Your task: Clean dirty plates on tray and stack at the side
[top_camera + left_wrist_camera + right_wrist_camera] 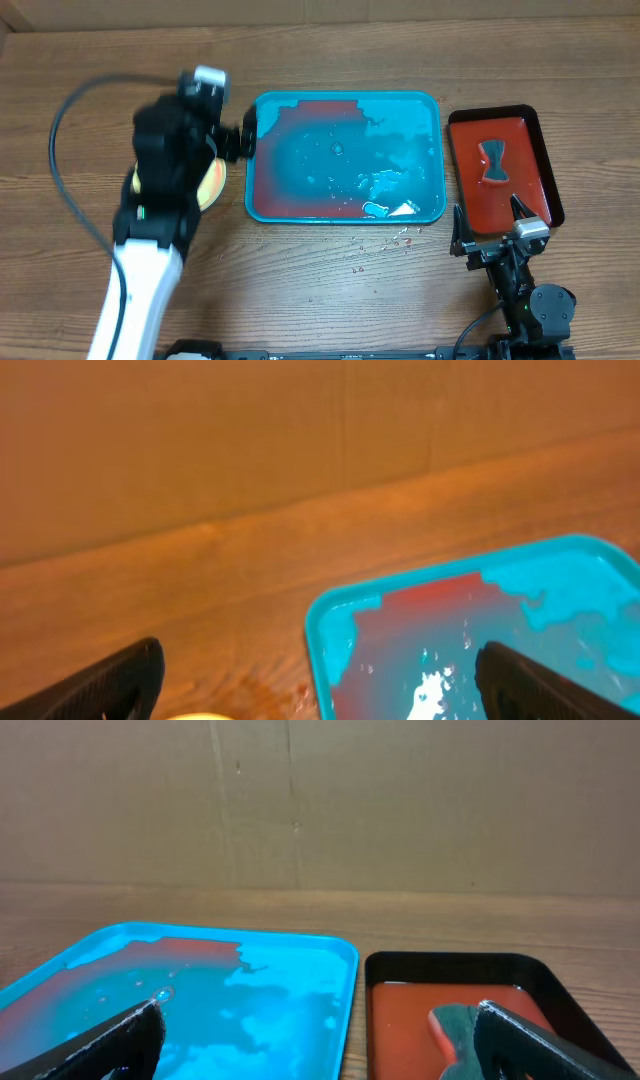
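The turquoise tray (345,155) lies mid-table, wet, with red sauce smears and no plate on it. It also shows in the left wrist view (330,622) and the right wrist view (200,982). A yellow-green plate (212,181) lies on the table left of the tray, mostly hidden under my left arm; its rim shows in the left wrist view (195,716). I cannot tell whether other plates lie under it. My left gripper (246,136) (320,690) is open and empty over the tray's left edge. My right gripper (488,226) (320,1045) is open and empty near the front.
A dark red tray with a black rim (545,170) (450,965) stands right of the turquoise tray and holds a dark green sponge (493,160) (455,1030) in red liquid. Water drops (385,245) lie on the wood before the turquoise tray. A cardboard wall stands behind.
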`<state>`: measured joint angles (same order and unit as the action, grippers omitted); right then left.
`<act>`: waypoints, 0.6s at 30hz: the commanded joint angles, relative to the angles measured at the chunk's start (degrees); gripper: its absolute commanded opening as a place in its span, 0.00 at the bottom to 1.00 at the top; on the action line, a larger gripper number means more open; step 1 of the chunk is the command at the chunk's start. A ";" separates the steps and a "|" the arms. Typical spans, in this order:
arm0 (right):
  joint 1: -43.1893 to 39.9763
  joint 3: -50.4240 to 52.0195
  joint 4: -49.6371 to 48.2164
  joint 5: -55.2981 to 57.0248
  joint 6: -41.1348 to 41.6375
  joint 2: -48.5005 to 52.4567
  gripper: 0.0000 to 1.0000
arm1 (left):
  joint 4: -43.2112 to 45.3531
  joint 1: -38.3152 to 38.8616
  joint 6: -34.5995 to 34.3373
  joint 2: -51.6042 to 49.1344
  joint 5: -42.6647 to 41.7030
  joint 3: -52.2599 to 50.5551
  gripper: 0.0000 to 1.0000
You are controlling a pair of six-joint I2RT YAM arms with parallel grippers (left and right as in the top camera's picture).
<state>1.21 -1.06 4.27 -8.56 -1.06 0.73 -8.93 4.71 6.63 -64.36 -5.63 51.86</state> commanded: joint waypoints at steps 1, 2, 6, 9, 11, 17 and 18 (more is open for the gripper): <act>0.33 0.59 -0.28 0.35 0.46 -0.57 1.00 | 5.33 -1.33 1.14 8.81 -0.61 -9.70 1.00; 0.33 0.59 -0.28 0.35 0.46 -0.57 1.00 | 7.43 -1.68 1.16 11.39 -0.61 -13.03 1.00; 0.33 0.59 -0.28 0.35 0.46 -0.57 1.00 | 13.88 -2.73 4.52 20.44 -2.21 -24.00 1.00; 0.33 0.59 -0.28 0.35 0.46 -0.57 1.00 | 19.08 -3.21 9.31 26.97 -4.28 -31.76 1.00; 0.33 0.59 -0.28 0.35 0.46 -0.57 1.00 | 21.81 -3.32 12.17 30.60 -4.76 -36.26 1.00; 0.33 0.59 -0.28 0.35 0.46 -0.57 1.00 | 26.16 -5.42 12.74 40.76 -4.50 -45.97 1.00; 0.33 0.59 -0.28 0.35 0.46 -0.57 1.00 | 26.12 -6.14 12.20 42.34 -4.55 -46.97 1.00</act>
<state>1.21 -1.06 4.27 -8.56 -1.06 0.73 16.38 0.34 17.52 -25.80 -9.30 7.44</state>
